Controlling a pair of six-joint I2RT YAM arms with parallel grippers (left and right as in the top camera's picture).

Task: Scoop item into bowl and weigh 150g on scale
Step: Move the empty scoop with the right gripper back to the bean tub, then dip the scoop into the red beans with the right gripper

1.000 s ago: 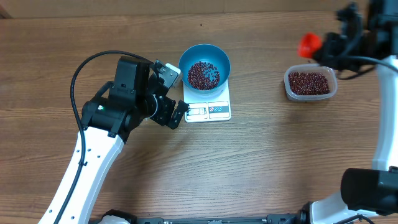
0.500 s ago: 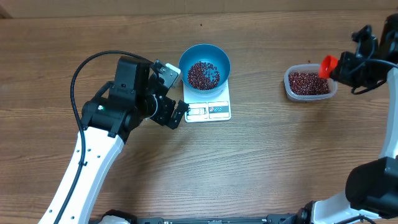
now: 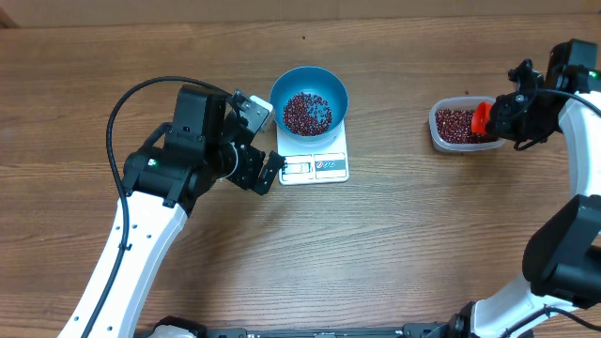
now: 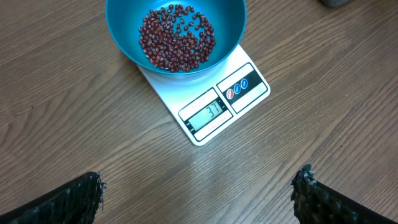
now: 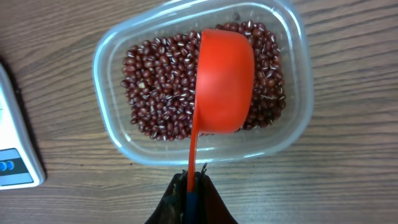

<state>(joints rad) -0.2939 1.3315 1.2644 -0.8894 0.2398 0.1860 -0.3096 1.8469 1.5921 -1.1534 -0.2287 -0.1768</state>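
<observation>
a red scoop (image 5: 225,81), clamped by its thin handle in the right gripper (image 5: 191,186), hangs over a clear tub (image 5: 112,56) of red-brown beans (image 5: 158,93). its long axis runs straight out from the wrist, cup at the far end with its rounded back to the camera. well apart on the wood-grain table (image 3: 394,244), the blue bowl (image 3: 309,86) holds a shallow heap of beans and sits on the white scale (image 3: 315,161), whose display edge faces the robot. the left gripper (image 3: 266,141) stands spread wide and empty just beside the scale. the left wrist view shows lit digits on the display, which are hard to read. overhead, a pale strip lies past the table's far edge.
</observation>
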